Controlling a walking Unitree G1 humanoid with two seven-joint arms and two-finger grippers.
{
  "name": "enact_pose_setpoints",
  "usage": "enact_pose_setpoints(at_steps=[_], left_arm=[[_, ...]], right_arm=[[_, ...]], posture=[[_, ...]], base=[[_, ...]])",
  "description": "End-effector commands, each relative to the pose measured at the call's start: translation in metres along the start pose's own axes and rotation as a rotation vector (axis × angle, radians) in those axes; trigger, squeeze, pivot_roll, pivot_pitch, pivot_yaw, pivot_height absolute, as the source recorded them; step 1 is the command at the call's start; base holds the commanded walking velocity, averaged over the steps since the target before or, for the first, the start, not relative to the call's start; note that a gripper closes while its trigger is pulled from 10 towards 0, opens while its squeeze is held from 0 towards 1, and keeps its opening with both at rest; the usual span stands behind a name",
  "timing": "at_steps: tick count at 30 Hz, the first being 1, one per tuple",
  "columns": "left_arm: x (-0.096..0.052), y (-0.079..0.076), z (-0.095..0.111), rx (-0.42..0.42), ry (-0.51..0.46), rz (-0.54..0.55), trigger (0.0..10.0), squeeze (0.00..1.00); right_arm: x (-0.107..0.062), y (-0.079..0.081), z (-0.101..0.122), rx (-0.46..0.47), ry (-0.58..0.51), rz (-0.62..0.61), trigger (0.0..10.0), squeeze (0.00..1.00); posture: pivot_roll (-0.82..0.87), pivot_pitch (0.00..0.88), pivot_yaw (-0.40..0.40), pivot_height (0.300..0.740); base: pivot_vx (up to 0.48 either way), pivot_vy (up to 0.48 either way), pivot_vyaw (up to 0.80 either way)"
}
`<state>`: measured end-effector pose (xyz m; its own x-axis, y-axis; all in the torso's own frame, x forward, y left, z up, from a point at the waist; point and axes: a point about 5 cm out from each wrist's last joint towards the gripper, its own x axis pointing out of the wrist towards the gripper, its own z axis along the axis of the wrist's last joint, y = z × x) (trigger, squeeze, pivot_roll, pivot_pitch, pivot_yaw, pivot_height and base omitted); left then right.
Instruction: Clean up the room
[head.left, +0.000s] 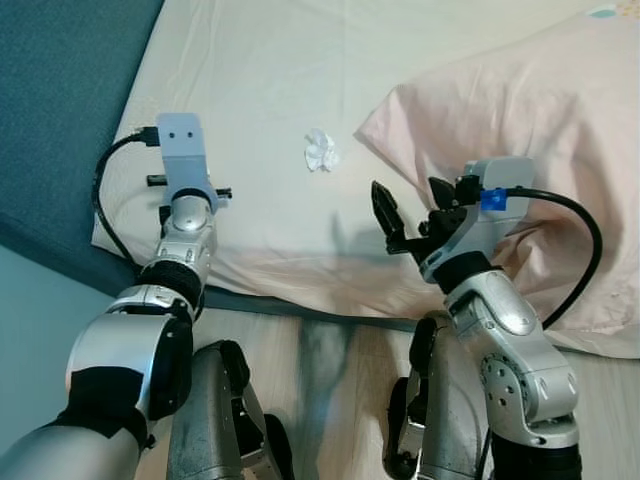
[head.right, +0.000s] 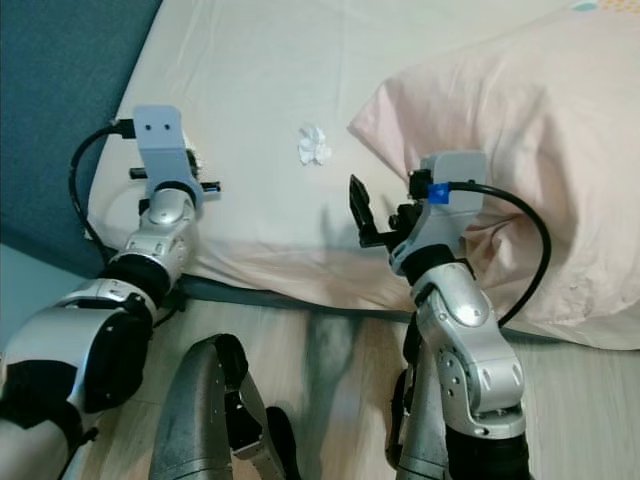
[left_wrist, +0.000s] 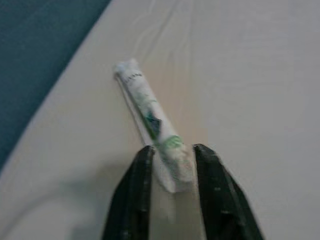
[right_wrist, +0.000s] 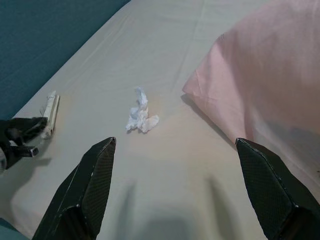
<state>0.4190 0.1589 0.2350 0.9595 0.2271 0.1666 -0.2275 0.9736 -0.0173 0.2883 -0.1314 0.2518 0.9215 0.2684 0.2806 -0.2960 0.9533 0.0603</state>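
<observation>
White rolled wrapper (left_wrist: 152, 125) with green print, lying on cream bed sheet (head.left: 260, 90) near its edge, left gripper (left_wrist: 172, 172) closed around its near end, crumpled tissue (right_wrist: 141, 116) mid-sheet beside pink pillow (head.left: 520, 130), right gripper (right_wrist: 180, 190) spread wide, holding nothing.

Head stereo pair looks steeply down at the bed (head.left: 260, 70); both wrist cameras face low across its sheet
</observation>
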Motion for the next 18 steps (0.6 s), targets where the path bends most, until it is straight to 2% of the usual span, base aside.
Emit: enact_pose_setpoints(at_steps=[1, 7, 13, 18], left_arm=[[-0.005, 0.000, -0.018, -0.018, 0.078, -0.007, 10.0, 1.00], [-0.004, -0.002, -0.015, 0.008, 0.071, -0.005, 10.0, 1.00], [0.001, 0.005, -0.004, 0.074, 0.040, 0.028, 10.0, 1.00], [0.004, 0.005, 0.001, 0.073, 0.042, 0.014, 10.0, 1.00]], right_arm=[[-0.003, 0.005, -0.002, 0.013, 0.008, 0.014, 10.0, 0.00], [-0.006, 0.005, -0.004, 0.019, 0.015, 0.008, 10.0, 0.00], [-0.009, 0.006, -0.003, 0.024, 0.015, 0.005, 10.0, 0.00], [-0.015, 0.008, -0.003, 0.029, 0.019, -0.004, 10.0, 0.00]], posture=[[-0.22, 0.460, 0.168, 0.370], [-0.22, 0.464, 0.170, 0.370], [-0.23, 0.480, 0.177, 0.370], [-0.24, 0.513, 0.189, 0.370]], base=[[0.000, 0.000, 0.00], [0.000, 0.000, 0.00], [0.000, 0.000, 0.00], [0.000, 0.000, 0.00]])
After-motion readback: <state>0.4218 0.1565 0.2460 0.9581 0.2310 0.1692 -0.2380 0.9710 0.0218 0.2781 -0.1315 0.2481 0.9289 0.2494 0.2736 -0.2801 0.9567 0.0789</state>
